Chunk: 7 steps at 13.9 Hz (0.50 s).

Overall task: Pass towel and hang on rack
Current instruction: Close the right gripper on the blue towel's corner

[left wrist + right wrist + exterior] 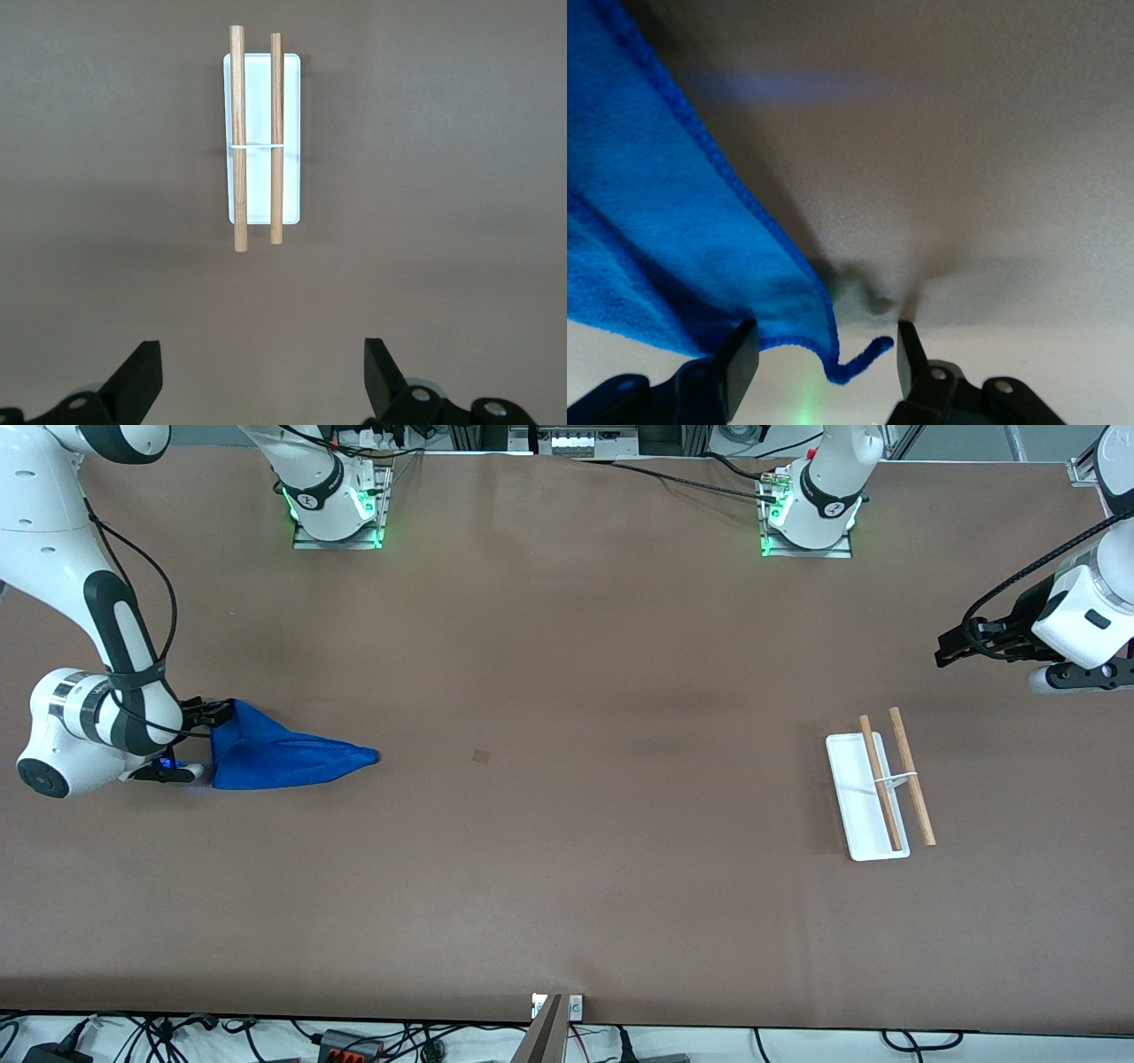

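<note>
The royal-blue towel (283, 760) lies bunched on the table at the right arm's end. My right gripper (202, 740) is low at the towel's end, open, its fingers on either side of the towel's hemmed corner (788, 301) and closing on it. The rack (877, 793) stands at the left arm's end, with a white base and two wooden rods; it also shows in the left wrist view (261, 133). My left gripper (948, 651) hangs open and empty in the air, over bare table between the rack and the left arm's base. Its fingers (142, 372) stand wide apart.
A small dark square mark (481, 756) is on the brown table near its middle. Both arm bases (337, 505) stand along the table's edge farthest from the front camera. Cables lie past the nearest edge.
</note>
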Tool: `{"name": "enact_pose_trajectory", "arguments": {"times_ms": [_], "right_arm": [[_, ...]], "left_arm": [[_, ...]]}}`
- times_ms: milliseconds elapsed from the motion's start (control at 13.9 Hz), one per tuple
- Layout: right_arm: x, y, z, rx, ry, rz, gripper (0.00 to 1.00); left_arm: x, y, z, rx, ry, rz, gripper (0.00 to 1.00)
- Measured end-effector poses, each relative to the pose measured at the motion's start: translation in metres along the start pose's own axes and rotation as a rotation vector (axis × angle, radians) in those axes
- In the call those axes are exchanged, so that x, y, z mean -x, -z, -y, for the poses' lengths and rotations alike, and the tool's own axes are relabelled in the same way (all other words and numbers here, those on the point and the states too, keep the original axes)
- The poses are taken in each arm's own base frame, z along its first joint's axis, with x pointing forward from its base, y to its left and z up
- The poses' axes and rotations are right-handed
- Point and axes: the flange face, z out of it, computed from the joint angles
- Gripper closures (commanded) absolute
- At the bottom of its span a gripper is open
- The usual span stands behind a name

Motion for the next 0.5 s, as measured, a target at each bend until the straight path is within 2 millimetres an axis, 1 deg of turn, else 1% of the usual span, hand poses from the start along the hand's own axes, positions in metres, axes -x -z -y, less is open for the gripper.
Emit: {"name": "enact_pose_trajectory", "arguments": {"times_ms": [72, 144, 503], "right_arm": [[0.0006, 0.0010, -0.0019, -0.001, -0.003, -0.002, 0.89], [0.0014, 0.0024, -0.0040, -0.003, -0.006, -0.004, 1.00], [0.0026, 0.0052, -0.0023, -0.032, 0.033, -0.005, 1.00]], "left_arm": [[0.0000, 0.0000, 0.0000, 0.000, 0.000, 0.000, 0.00], [-0.0001, 0.0001, 0.0001, 0.000, 0.000, 0.000, 0.00], [0.0000, 0.0009, 0.0006, 0.003, 0.002, 0.001, 0.00]]}}
